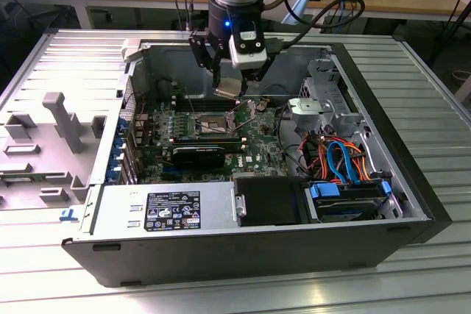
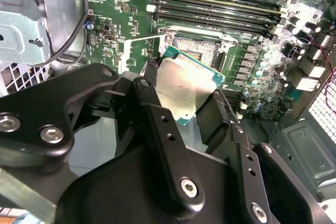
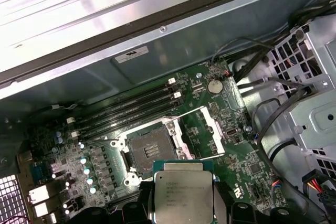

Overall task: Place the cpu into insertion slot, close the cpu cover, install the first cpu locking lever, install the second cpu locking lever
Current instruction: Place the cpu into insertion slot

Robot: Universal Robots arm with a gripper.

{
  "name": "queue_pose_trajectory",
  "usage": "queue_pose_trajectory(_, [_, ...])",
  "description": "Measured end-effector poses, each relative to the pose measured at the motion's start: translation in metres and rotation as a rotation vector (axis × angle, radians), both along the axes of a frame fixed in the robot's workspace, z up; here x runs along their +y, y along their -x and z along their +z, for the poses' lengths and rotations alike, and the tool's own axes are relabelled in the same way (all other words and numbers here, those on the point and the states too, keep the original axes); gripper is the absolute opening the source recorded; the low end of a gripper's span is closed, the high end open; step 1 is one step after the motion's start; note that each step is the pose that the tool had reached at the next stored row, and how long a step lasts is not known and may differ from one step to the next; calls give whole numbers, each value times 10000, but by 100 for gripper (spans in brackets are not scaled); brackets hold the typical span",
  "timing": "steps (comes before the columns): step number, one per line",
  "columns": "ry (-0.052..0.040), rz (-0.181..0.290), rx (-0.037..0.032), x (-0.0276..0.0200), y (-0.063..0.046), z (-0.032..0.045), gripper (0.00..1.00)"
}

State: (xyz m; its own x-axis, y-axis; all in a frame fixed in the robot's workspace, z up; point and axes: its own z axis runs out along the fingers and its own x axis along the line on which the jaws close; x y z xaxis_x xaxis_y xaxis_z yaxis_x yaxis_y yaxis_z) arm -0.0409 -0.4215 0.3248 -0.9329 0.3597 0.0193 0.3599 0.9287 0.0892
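My gripper hangs inside the open computer case, shut on the cpu. The cpu is a small square chip with a silvery top and a green edge, and it is held tilted between the black fingers. It hovers well above the insertion slot without touching it. In the first wrist view the cpu sits slightly off to one side of the slot. The slot is bare, with its dark contact field exposed. The cpu cover, a thin silver frame, stands flipped open beside the slot.
Long black memory slots run alongside the socket. A black fan shroud, a grey power supply and a drive cage with orange and blue cables fill the near side of the case. Its metal walls enclose the board.
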Motion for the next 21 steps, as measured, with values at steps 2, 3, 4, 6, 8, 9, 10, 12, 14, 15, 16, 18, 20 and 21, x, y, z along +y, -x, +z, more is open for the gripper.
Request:
queue_pose_trajectory(2, [0,-23,0,0,0,-1,54])
queue_pose_trajectory(3, [0,-41,0,0,0,-2,54])
queue_pose_trajectory(4, [0,-55,0,0,0,-2,54])
queue_pose_trajectory(6, [0,-79,0,0,0,-3,54])
queue_pose_trajectory(8, [1,-115,0,0,0,-4,54])
queue_pose_trajectory(9, [0,-128,0,0,0,-5,54])
queue_pose_trajectory(10, [0,-146,0,0,0,-5,54])
queue_pose_trajectory(12, [0,-170,0,0,0,-7,54])
queue_pose_trajectory(14, [0,-210,0,0,0,-8,54])
queue_pose_trajectory(15, [0,-222,0,0,0,-9,54])
queue_pose_trajectory(16, [0,-240,0,0,0,-9,54])
queue_pose_trajectory(18, [0,-271,0,0,0,-11,54])
queue_pose_trajectory(20, [0,-296,0,0,0,-12,54])
queue_pose_trajectory(21, [0,-317,0,0,0,-12,54])
